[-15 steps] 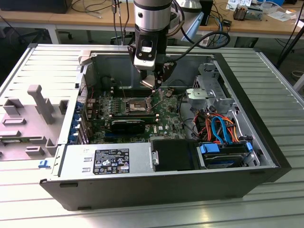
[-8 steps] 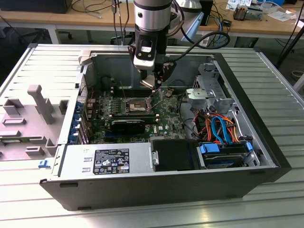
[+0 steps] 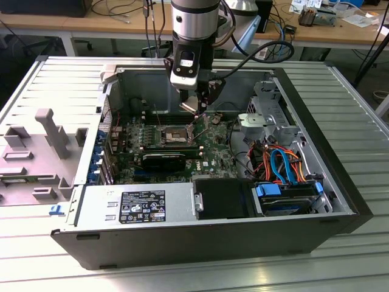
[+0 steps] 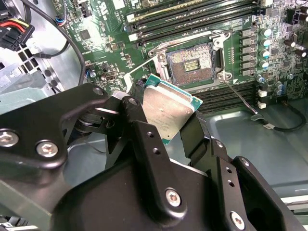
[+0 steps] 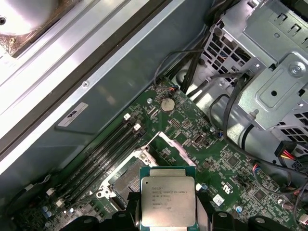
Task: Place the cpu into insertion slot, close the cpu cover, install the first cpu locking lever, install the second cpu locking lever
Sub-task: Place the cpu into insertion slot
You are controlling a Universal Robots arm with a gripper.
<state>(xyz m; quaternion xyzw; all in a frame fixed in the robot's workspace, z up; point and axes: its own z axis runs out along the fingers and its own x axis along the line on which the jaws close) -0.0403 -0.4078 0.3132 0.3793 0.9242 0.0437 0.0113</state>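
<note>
My gripper (image 4: 166, 118) is shut on the cpu (image 4: 168, 108), a flat square chip with a silver-grey top and green edge, pinched between two black fingers (image 4: 139, 130). In both wrist views the chip hangs tilted above the green board, close to the insertion slot (image 4: 190, 63) but apart from it. The slot's dark contact field lies bare. The cpu cover (image 5: 174, 143), a thin silver frame, stands swung up beside the slot (image 5: 126, 175). A thin locking lever (image 4: 238, 96) juts out from the socket's corner. In the exterior view the gripper (image 3: 197, 115) hovers just to the right of the slot (image 3: 173, 135).
Long black memory slots (image 4: 192, 19) run beside the socket. A black expansion card (image 3: 164, 161) lies in front of it. A metal drive cage (image 5: 274, 82) and cable bundles (image 3: 279, 161) fill the exterior view's right of the case. The power supply (image 3: 137, 204) sits at the front.
</note>
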